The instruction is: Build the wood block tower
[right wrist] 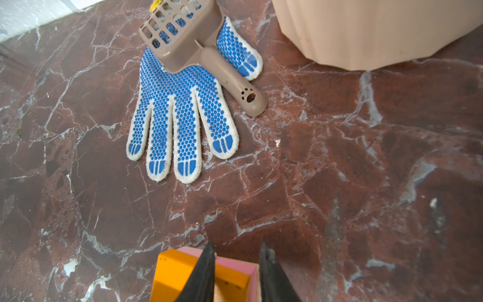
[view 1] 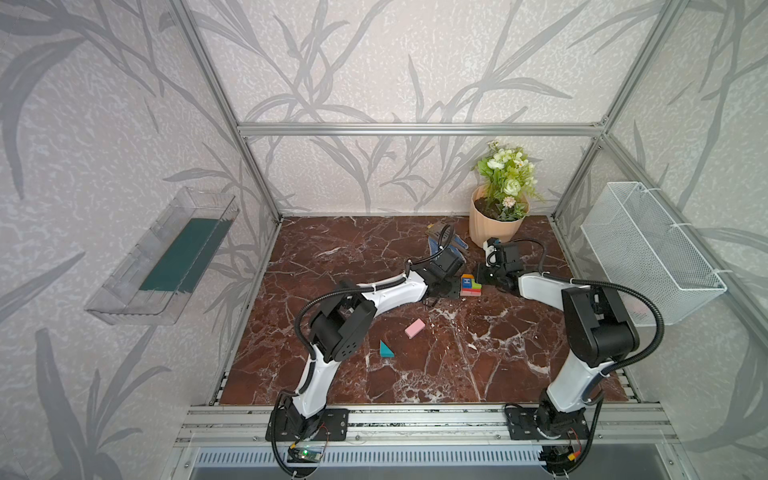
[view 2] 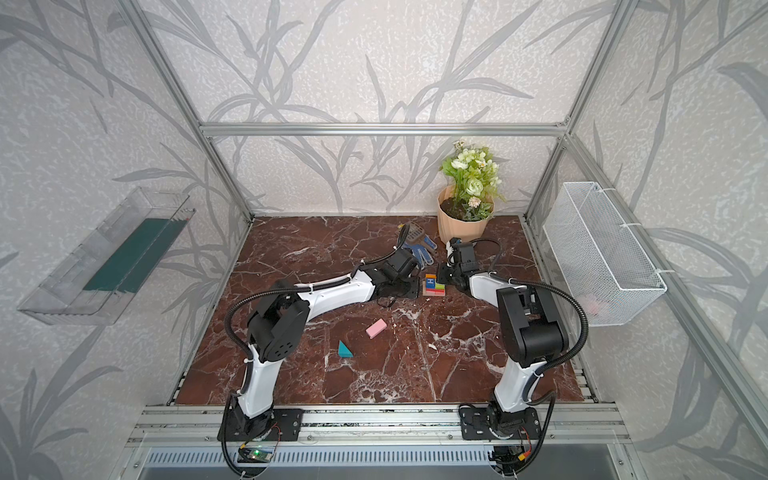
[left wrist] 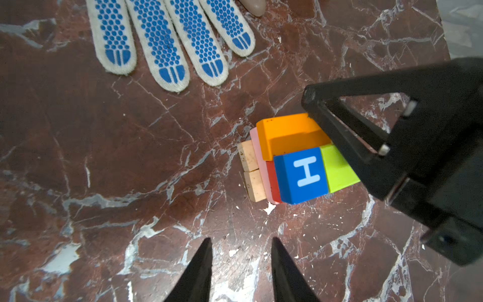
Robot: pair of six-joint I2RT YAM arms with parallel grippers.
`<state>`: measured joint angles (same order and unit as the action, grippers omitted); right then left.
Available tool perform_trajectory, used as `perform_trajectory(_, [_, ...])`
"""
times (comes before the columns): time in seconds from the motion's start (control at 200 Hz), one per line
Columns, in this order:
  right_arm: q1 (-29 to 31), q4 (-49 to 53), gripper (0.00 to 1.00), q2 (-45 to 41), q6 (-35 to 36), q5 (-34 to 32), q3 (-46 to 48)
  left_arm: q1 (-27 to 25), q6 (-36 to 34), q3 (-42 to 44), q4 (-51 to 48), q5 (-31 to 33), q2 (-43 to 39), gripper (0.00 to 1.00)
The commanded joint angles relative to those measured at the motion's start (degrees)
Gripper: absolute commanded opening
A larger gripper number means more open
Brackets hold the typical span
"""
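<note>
now — right hand (right wrist: 237,245) at orange block (left wrist: 287,133), left hand (left wrist: 240,240) empty

The tower (view 1: 470,286) stands on the worktop (view 1: 332,257) toward the back, the left fingers (left wrist: 200,274) just left of it, the right fingers (right wrist: 203,274) over its right side. Behind it lies a glove (right wrist: 180,117) with a scoop (right wrist: 188,44) on it; the flowerpot (view 1: 492,228) stands right of them at the back edge. Before the tower lie a flat block (view 1: 414,328) and, nearer the front, a wedge (view 1: 385,350).

Bright diffuse light, soft shadows, wide-angle bending at edges, wrist views slightly soft
</note>
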<state>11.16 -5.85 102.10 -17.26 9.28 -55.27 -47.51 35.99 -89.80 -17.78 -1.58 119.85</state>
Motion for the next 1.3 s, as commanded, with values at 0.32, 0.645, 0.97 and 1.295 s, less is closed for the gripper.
perform_trajectory(0.32, [-0.15,-0.97,0.3,-2.59,-1.13,-4.94,0.33,0.05,-0.17,-1.54,-0.58,0.09,-0.41,0.38])
perform_trajectory(0.645, [-3.19,-7.54,0.3,-9.37,-5.03,-5.13,8.68,0.15,-1.05,-3.14,0.02,-0.73,0.32,0.38])
perform_trajectory(0.97, [-3.78,-5.12,0.3,-21.8,-7.93,-4.66,18.86,0.66,-0.82,-4.21,0.59,-1.23,1.53,0.38])
perform_trajectory(1.295, [1.41,-4.22,0.3,-26.73,-6.74,-4.48,22.95,0.0,-0.32,-1.69,2.7,-3.22,1.22,0.38])
